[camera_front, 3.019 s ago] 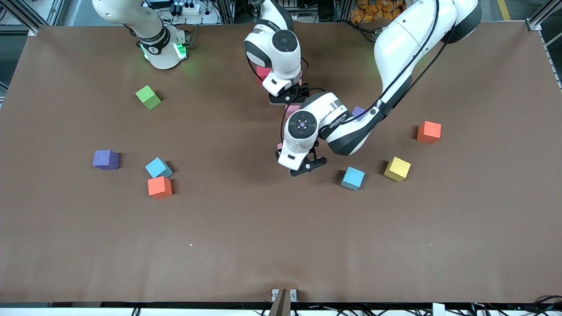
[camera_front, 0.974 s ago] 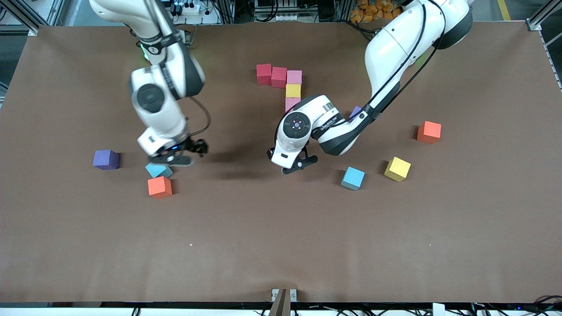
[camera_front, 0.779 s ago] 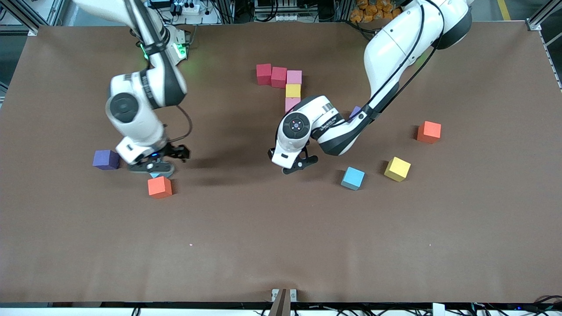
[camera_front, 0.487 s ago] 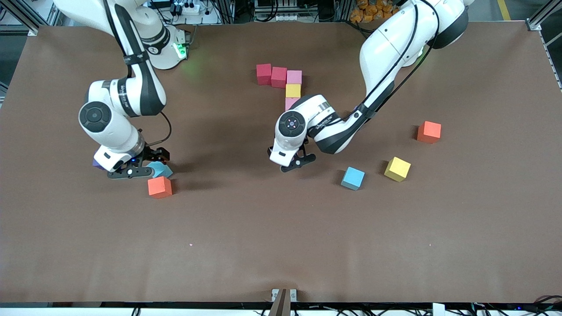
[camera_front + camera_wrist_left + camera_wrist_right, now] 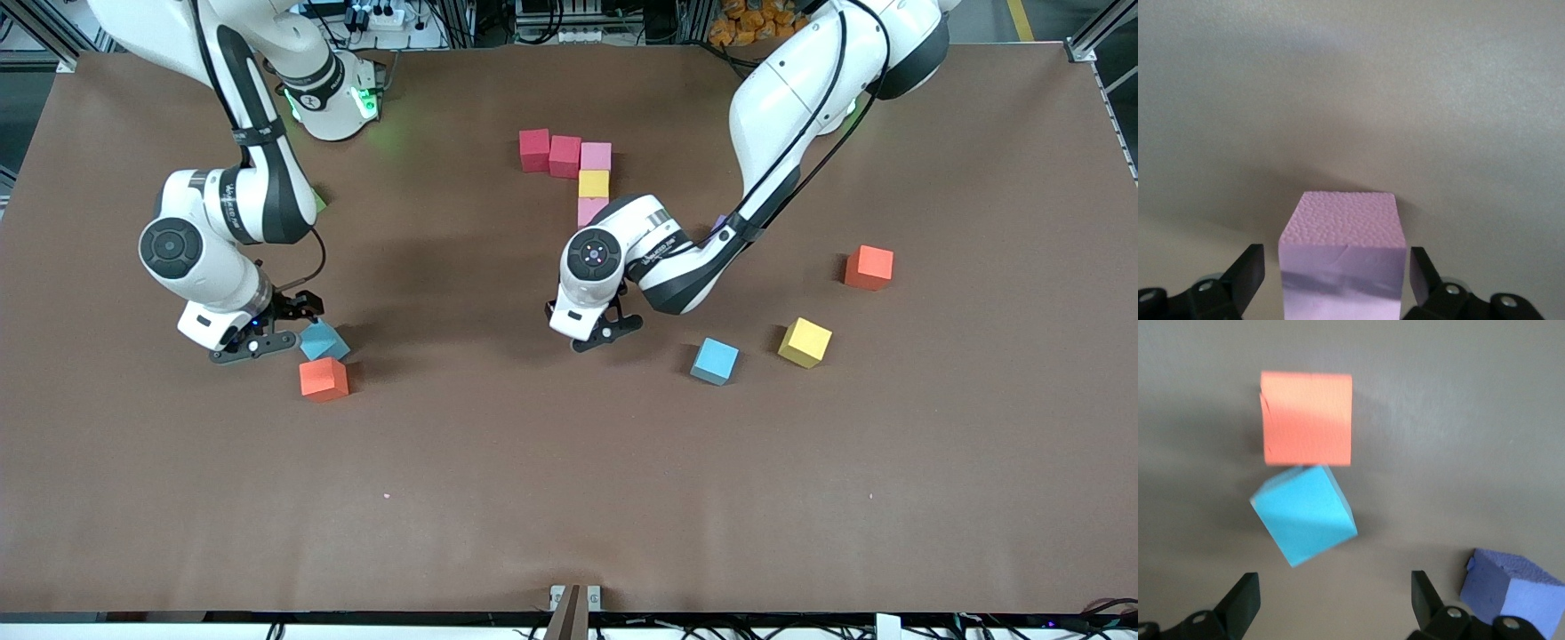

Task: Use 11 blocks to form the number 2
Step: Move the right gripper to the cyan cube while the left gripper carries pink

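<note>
Blocks for the number 2 (image 5: 594, 169) are partly laid, and the coming moves turn on how each gripper sits to the cube in front of it. The left gripper (image 5: 1336, 259) is low over the middle of the table (image 5: 569, 498). Its fingers stand wide on either side of a pink cube (image 5: 1341, 233), with a thin gap showing at each pad. The cube's faces lie square to the fingers, so a straight squeeze should seat it cleanly. It rests nearer the front camera than the started figure, which so far has two red cubes (image 5: 564, 156) and a pink corner cube (image 5: 596, 156) in a row. From that corner a yellow cube (image 5: 594, 183) and a lower pink cube (image 5: 587, 210) run toward the camera. The right gripper (image 5: 1333, 587) hovers, jaws spread wide and empty, toward the right arm's end of the table. A light blue cube (image 5: 1303, 513) lies ahead of the gap between its fingers but is turned corner-on to them. The wrist would likely need to rotate before closing, or the pads may catch the edges. An orange-red cube (image 5: 1308, 427) touches or nearly touches the blue one, so it could be nudged. A purple cube (image 5: 1511, 593) sits just outside one finger, and which of the two the arm is after cannot be told.
</note>
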